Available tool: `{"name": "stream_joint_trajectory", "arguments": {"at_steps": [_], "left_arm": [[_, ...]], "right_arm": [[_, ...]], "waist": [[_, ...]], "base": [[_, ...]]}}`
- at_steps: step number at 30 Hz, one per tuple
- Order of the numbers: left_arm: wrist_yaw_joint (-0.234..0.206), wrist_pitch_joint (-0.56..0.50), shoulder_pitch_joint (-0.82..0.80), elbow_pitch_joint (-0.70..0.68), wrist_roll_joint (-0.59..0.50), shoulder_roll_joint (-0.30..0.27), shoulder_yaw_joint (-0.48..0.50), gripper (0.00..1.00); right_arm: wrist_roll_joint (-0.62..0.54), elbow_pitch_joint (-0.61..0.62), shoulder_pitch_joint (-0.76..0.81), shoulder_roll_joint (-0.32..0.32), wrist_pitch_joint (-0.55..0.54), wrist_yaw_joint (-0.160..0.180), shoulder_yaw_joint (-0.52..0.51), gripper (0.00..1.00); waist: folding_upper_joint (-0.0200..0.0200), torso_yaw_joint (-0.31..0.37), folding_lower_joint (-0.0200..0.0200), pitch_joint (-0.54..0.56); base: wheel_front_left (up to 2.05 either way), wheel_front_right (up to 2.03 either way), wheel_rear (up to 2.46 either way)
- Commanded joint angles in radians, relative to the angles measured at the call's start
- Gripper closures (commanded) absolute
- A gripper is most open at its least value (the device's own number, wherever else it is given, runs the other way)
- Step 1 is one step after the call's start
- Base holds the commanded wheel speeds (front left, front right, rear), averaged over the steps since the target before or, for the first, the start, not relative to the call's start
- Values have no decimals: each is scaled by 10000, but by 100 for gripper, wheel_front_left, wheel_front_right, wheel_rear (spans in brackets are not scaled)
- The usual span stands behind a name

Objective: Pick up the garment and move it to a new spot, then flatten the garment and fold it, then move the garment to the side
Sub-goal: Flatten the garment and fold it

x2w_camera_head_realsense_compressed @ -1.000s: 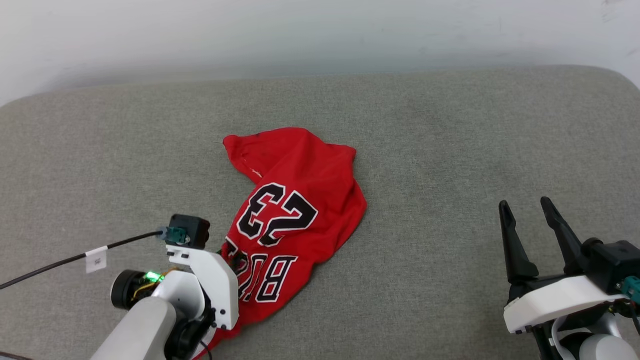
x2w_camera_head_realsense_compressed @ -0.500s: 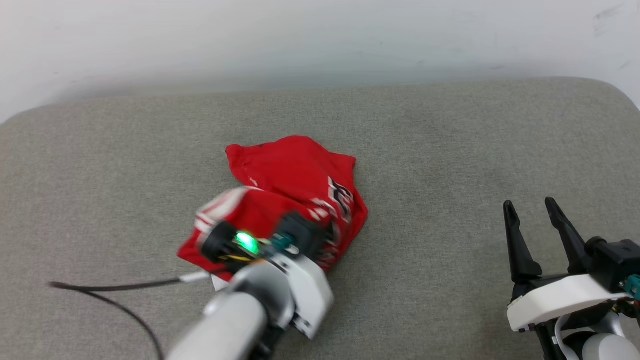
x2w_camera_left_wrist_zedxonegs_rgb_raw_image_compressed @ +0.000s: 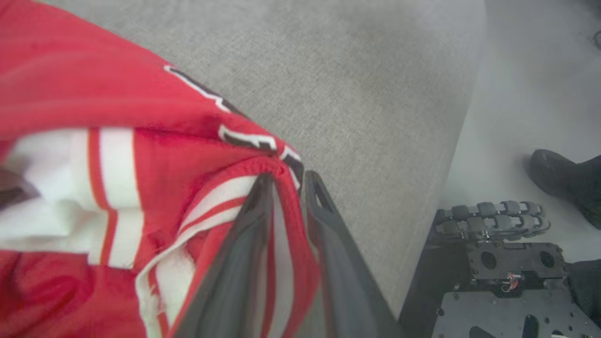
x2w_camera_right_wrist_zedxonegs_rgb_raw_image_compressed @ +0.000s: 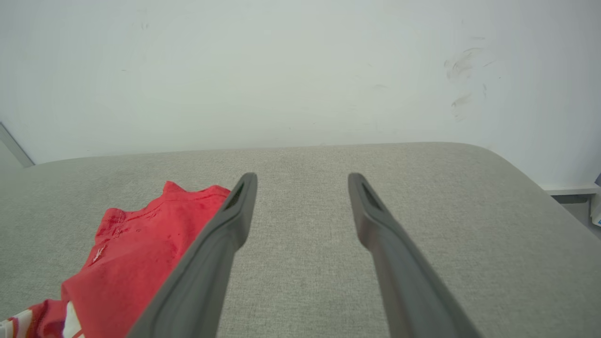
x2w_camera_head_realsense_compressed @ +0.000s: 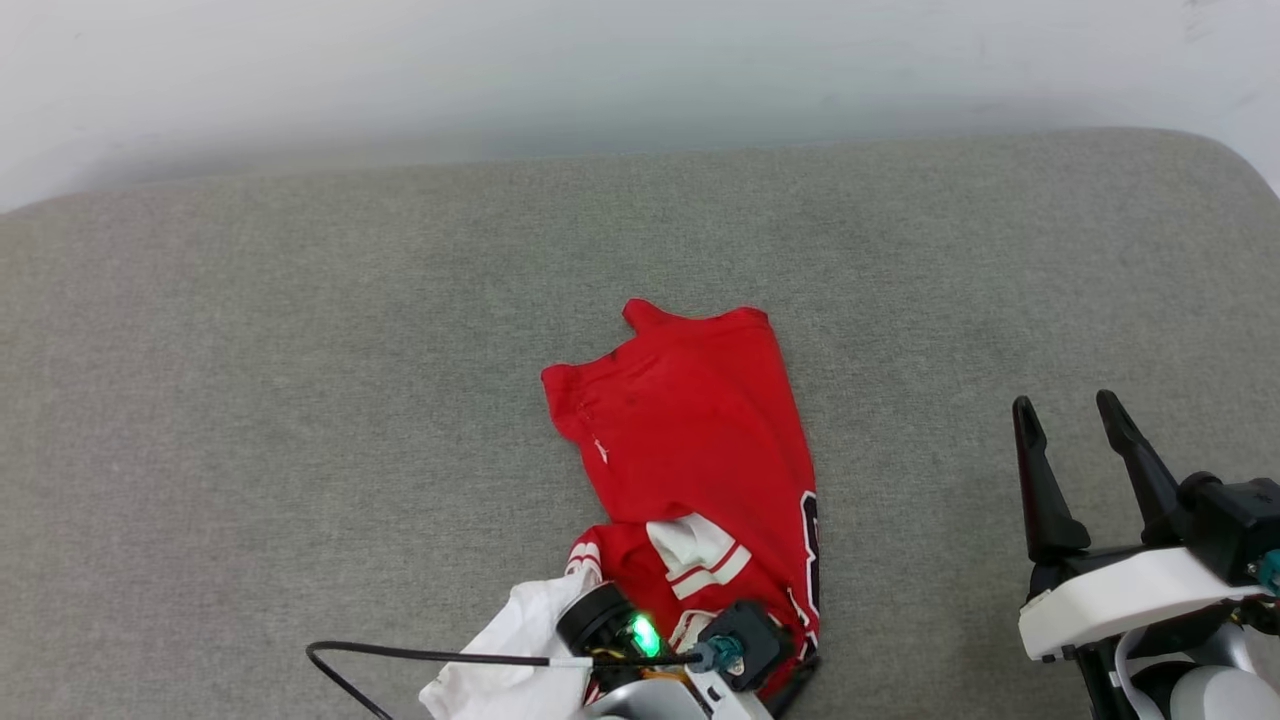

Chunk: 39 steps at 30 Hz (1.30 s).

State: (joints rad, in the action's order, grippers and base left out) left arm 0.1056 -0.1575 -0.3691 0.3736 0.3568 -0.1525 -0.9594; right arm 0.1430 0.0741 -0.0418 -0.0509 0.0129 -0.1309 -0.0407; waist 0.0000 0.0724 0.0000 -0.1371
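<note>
The garment [x2w_camera_head_realsense_compressed: 690,440], red with white sleeves and striped trim, lies stretched out on the grey cushion, its far end pointing away from me and its near end bunched at the bottom of the head view. In the left wrist view my left gripper [x2w_camera_left_wrist_zedxonegs_rgb_raw_image_compressed: 287,176] is shut on a fold of the garment [x2w_camera_left_wrist_zedxonegs_rgb_raw_image_compressed: 94,94] at its striped trim, with red cloth pinched between the fingers. My left arm's camera block [x2w_camera_head_realsense_compressed: 745,640] sits over that bunched end. My right gripper [x2w_camera_head_realsense_compressed: 1065,406] stands open and empty at the right, apart from the garment [x2w_camera_right_wrist_zedxonegs_rgb_raw_image_compressed: 136,253]; its open fingers frame bare grey cushion.
The grey cushion [x2w_camera_head_realsense_compressed: 300,350] runs back to a white wall [x2w_camera_head_realsense_compressed: 640,70]. Its near edge [x2w_camera_left_wrist_zedxonegs_rgb_raw_image_compressed: 450,155] drops to the floor, where my base [x2w_camera_left_wrist_zedxonegs_rgb_raw_image_compressed: 493,263] and a dark shoe [x2w_camera_left_wrist_zedxonegs_rgb_raw_image_compressed: 563,178] show. A black cable [x2w_camera_head_realsense_compressed: 430,657] trails left from the left wrist.
My left gripper shut on the garment's near end and dragged it right and toward the cushion's near edge. The garment went from a heap to a long strip. The right arm stayed put.
</note>
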Motion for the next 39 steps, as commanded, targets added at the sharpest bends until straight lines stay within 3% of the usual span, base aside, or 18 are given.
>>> {"name": "stream_joint_trajectory", "arguments": {"at_steps": [1,8,13,20,24,31,39], "left_arm": [[-55,335,-164,0,-45,86,86,0],[-679,2192,-200,-649,-13,215,799,0],[-1554,3212,195,-1248,416,-1,1936,0],[-2912,3765,901,-1776,1023,-778,3730,0],[-3446,3869,1373,-2034,1277,-1384,4557,0],[-3861,3675,2065,-2511,1489,-2346,5325,0],[-3861,3285,2179,-3101,1372,-2481,5014,0]], "right_arm": [[21,-14,-108,12,39,3,-35,0],[-101,-95,107,12,-35,3,18,0],[-183,-24,297,12,-146,3,50,0],[-257,143,647,12,-344,3,20,0],[-315,227,837,12,-465,3,55,0],[-341,366,967,10,-622,3,98,0],[-233,153,824,12,-1268,3,60,0]], "waist": [[0,-65,0,45],[0,-349,0,541],[0,-508,0,906],[0,-758,0,1273],[0,-854,0,1411],[0,-921,0,1511],[0,-1252,0,1449]], "base": [[0,0,0],[0,0,0],[0,0,0],[0,0,0],[0,0,0],[0,0,0],[0,0,0]]}}
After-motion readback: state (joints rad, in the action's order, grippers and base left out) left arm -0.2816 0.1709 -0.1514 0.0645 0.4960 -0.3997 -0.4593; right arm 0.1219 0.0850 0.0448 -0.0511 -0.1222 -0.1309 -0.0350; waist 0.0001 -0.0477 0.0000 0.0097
